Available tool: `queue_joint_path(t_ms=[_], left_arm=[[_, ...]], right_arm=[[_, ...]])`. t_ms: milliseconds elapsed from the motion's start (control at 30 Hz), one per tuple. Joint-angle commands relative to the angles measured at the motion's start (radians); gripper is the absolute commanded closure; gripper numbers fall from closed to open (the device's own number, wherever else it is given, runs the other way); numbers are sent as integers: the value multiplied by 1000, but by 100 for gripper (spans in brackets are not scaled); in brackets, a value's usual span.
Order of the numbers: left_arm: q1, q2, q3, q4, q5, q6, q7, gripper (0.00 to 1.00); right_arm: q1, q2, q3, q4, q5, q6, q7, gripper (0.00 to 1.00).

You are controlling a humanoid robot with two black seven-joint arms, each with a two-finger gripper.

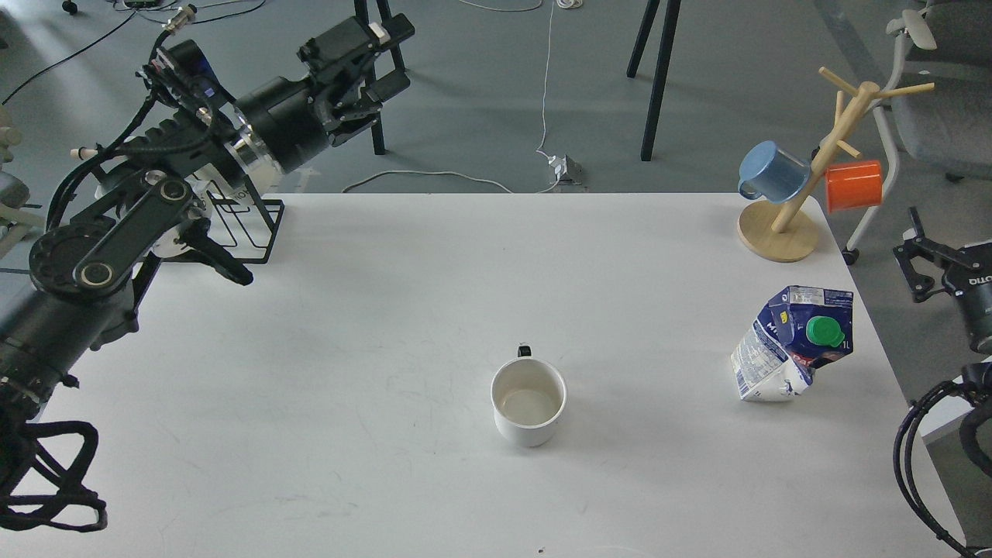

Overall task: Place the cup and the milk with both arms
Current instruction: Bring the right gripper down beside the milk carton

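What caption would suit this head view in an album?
White ceramic cup and dented blue-and-white milk carton stand apart on the white table; left tool raised beyond its far edge.

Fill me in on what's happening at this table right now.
Nothing is being held. The white ceramic mug stands upright and empty near the middle of the white table, and the dented blue-and-white milk carton stands apart at its right. The left gripper is raised beyond the table's far left corner, fingers open and empty. The right gripper is open and empty.
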Motion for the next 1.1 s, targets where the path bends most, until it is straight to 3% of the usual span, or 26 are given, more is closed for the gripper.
queue_joint_path(t_ms=[0, 200, 533, 700, 1067], left_arm=[[4, -7, 8, 123, -557, 31, 3, 1], [11, -17, 9, 219, -906, 27, 4, 1], [90, -12, 8, 230, -917, 1, 4, 1], [87, 0, 11, 230, -917, 4, 4, 1], [87, 0, 9, 230, -917, 14, 6, 1]], right_arm=[[-149, 16, 7, 72, 1, 0, 8, 1], [-321, 112, -16, 109, -3, 0, 8, 1], [-389, 218, -196, 112, -10, 0, 10, 8], [-367, 301, -194, 112, -10, 0, 10, 11], [-340, 307, -152, 109, -4, 0, 13, 12]])
